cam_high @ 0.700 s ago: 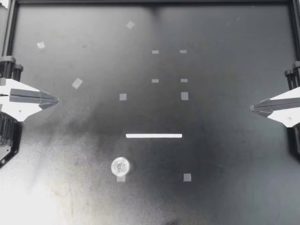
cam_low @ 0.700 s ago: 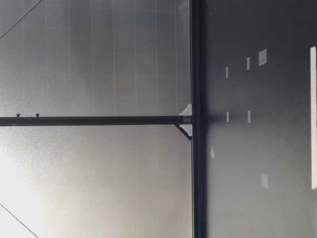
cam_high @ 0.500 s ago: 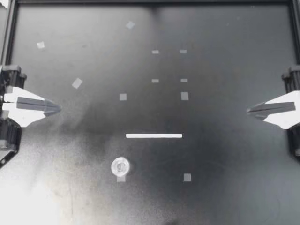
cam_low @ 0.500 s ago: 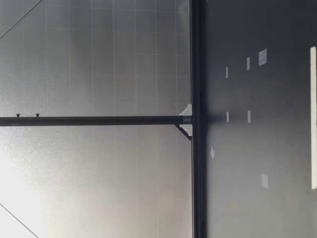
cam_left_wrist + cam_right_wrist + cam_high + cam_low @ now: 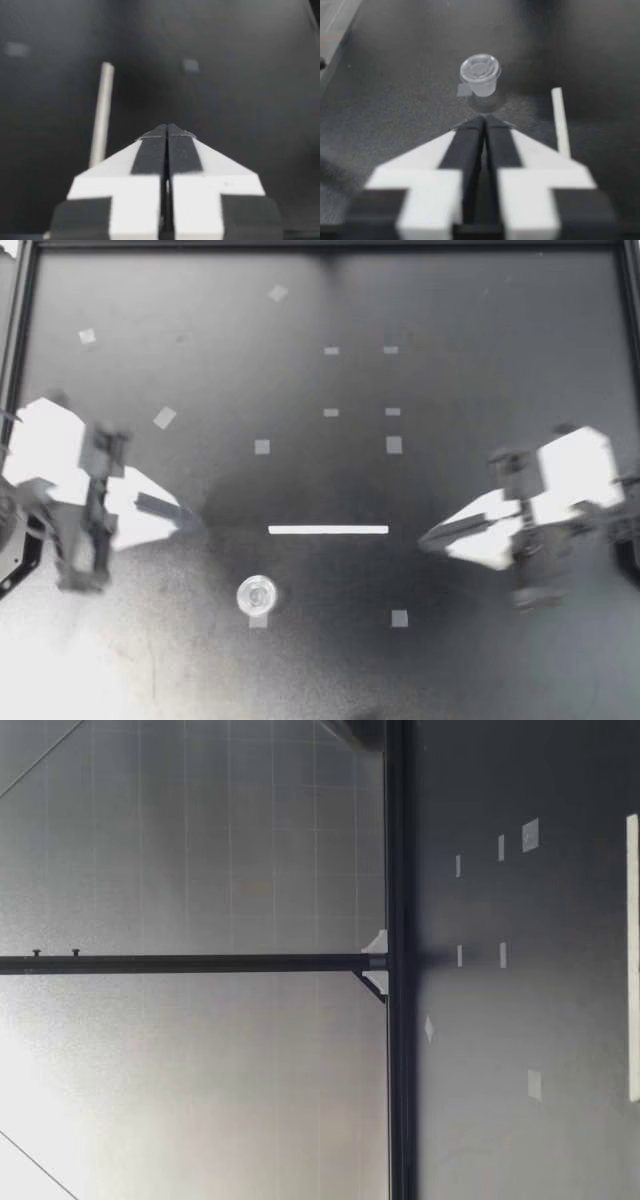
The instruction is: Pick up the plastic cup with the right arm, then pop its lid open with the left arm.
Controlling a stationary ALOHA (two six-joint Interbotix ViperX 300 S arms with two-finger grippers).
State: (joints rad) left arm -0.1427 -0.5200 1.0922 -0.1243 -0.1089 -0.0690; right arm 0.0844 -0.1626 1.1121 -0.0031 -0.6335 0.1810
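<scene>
Clear lidded cup [image 5: 258,593] sits near-left on bench [image 5: 500,300], just nearer than white strip [image 5: 328,530]. Our left pincer [image 5: 183,518] & right pincer [image 5: 427,537]: left shut, right slightly open, both empty, flanking strip; we'd keep tips off it.

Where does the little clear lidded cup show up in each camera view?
Top view: clear cup beside a tape square, near the left end of the white strip, closer to my left pincer than my right pincer.
Low view: not in it.
Left wrist view: not in it.
Right wrist view: just ahead of my right pincer's slightly open tips.
Shared landmark: the white strip, in all four views.
</scene>
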